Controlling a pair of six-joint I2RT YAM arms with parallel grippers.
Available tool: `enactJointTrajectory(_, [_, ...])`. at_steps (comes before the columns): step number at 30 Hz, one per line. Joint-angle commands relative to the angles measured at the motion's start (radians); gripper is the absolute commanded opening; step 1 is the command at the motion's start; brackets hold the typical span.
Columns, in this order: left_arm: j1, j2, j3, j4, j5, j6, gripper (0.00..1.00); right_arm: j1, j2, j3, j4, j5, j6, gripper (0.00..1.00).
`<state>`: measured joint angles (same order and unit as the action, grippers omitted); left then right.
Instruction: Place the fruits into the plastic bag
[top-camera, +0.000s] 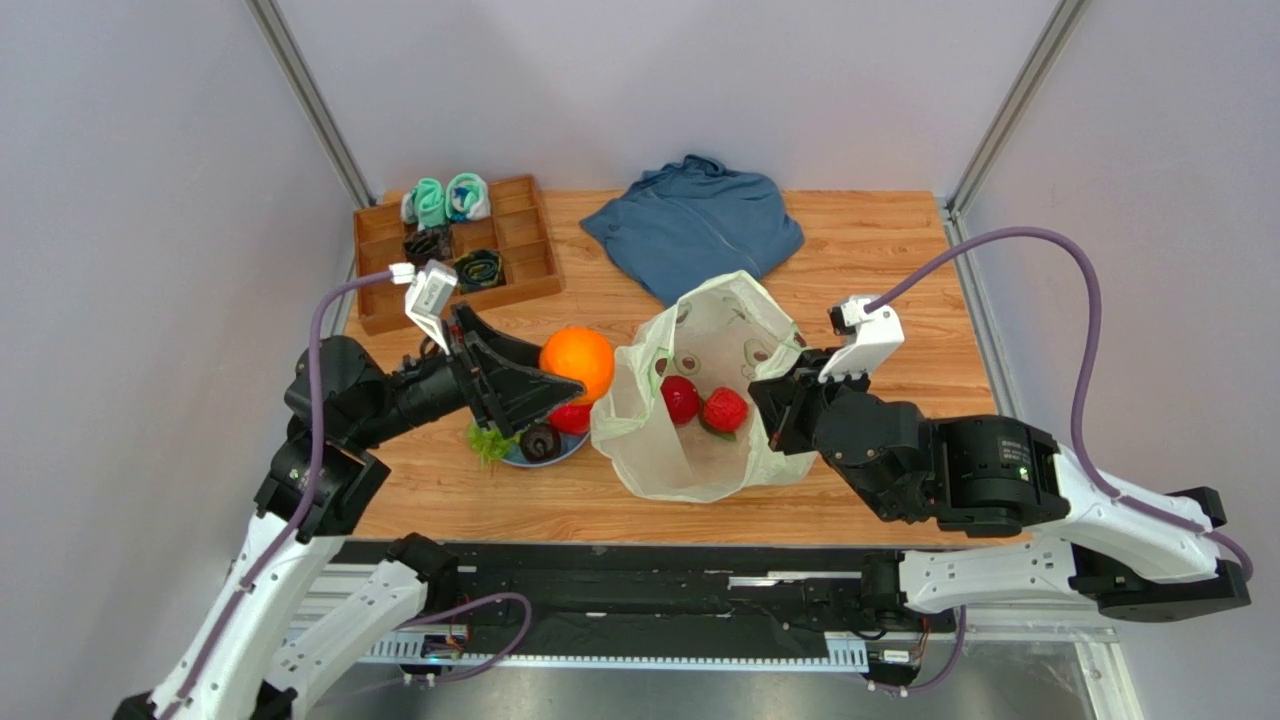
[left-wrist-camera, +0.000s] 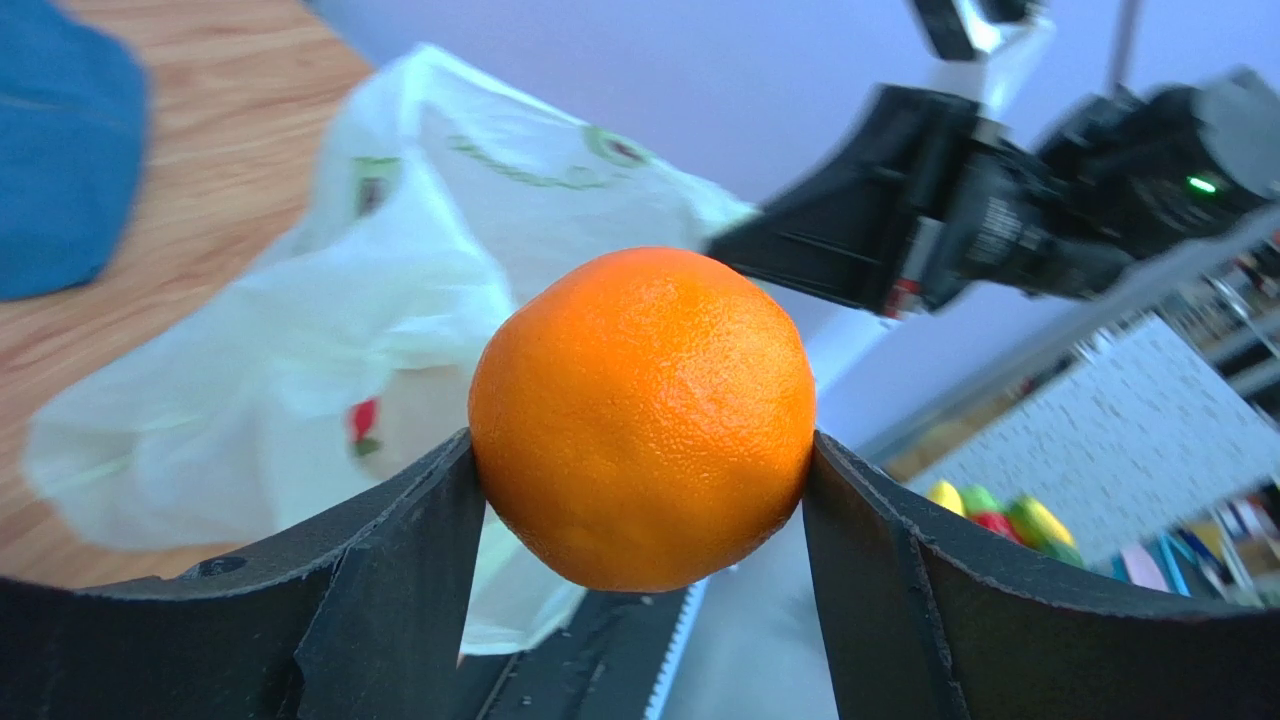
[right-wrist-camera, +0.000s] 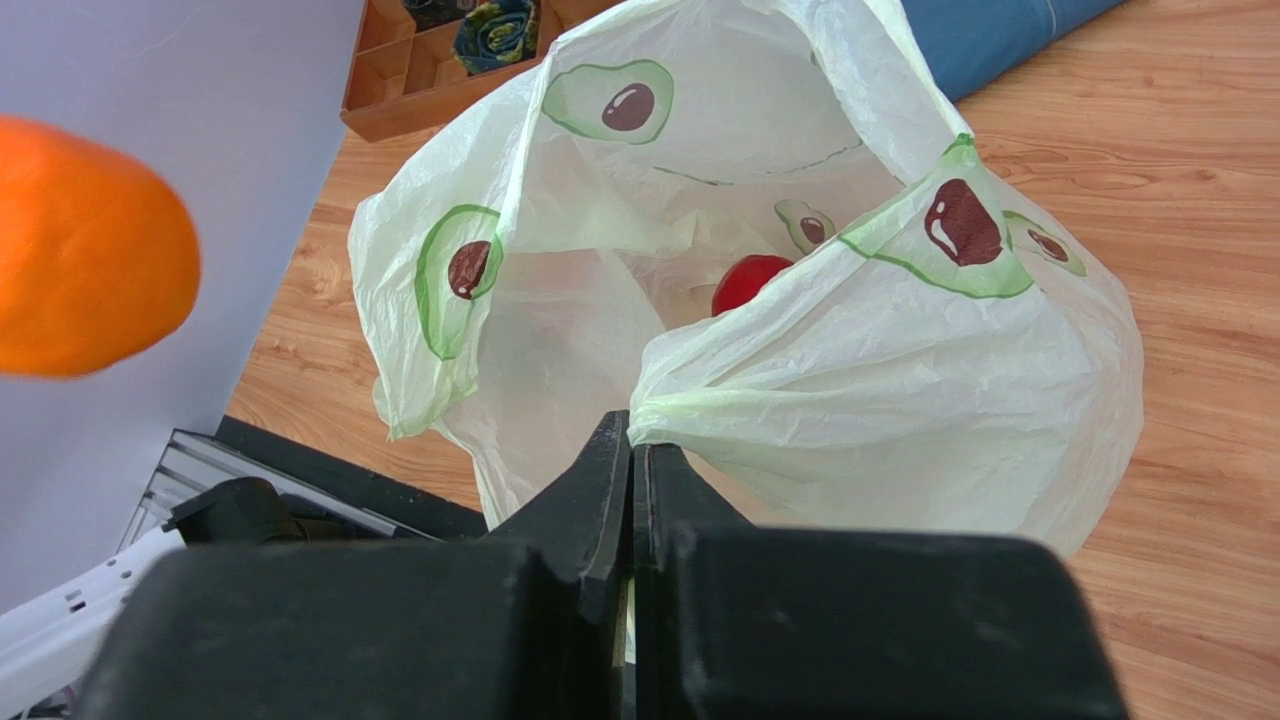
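Observation:
My left gripper (top-camera: 564, 383) is shut on the orange (top-camera: 579, 362), held in the air just left of the plastic bag (top-camera: 706, 435); the orange fills the left wrist view (left-wrist-camera: 643, 417) between both black fingers (left-wrist-camera: 394, 558). The pale-green bag with avocado prints stands open at the table's middle, with two red fruits (top-camera: 703, 405) inside. My right gripper (top-camera: 769, 408) is shut on the bag's right rim (right-wrist-camera: 721, 413), holding the mouth open. One red fruit (right-wrist-camera: 748, 281) shows inside in the right wrist view. A blue plate (top-camera: 529, 450) below the orange holds an avocado (top-camera: 540, 441), green lettuce (top-camera: 487, 444) and a red fruit (top-camera: 570, 419).
A folded blue garment (top-camera: 694, 222) lies at the back middle. A wooden compartment tray (top-camera: 519, 248) with rolled socks (top-camera: 446, 200) stands at the back left. Grey walls and metal posts close in the table on both sides.

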<state>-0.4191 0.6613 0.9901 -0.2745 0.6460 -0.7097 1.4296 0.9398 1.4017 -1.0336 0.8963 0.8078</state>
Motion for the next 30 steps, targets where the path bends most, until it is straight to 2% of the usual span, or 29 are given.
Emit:
enactJointTrajectory(1, [-0.2, 0.062, 0.077, 0.032, -0.074, 0.058, 0.7, -0.009, 0.007, 0.037, 0.038, 0.003, -0.019, 0.0])
enactJointTrajectory(10, [-0.559, 0.27, 0.189, -0.021, -0.298, 0.196, 0.69, -0.012, 0.005, 0.034, 0.038, 0.003, -0.01, 0.0])
enactJointTrajectory(13, [-0.609, 0.334, 0.202, -0.06, -0.388, 0.24, 0.68, -0.012, 0.002, 0.03, 0.038, 0.004, -0.007, 0.0])
enactJointTrajectory(17, [-0.613, 0.376, 0.208, -0.155, -0.54, 0.272, 0.67, -0.012, -0.012, 0.028, 0.038, 0.01, -0.001, 0.0])
enactJointTrajectory(20, [-0.613, 0.376, 0.199, -0.198, -0.603, 0.305, 0.67, -0.012, -0.025, 0.017, 0.04, 0.015, 0.004, 0.0])
enactJointTrajectory(23, [-0.613, 0.38, 0.176, -0.213, -0.635, 0.34, 0.68, -0.012, -0.027, 0.011, 0.04, 0.021, 0.007, 0.0])
enactJointTrajectory(30, [-0.644, 0.434, 0.159, -0.226, -0.686, 0.316, 0.7, -0.015, -0.019, 0.016, 0.04, 0.021, 0.002, 0.0])
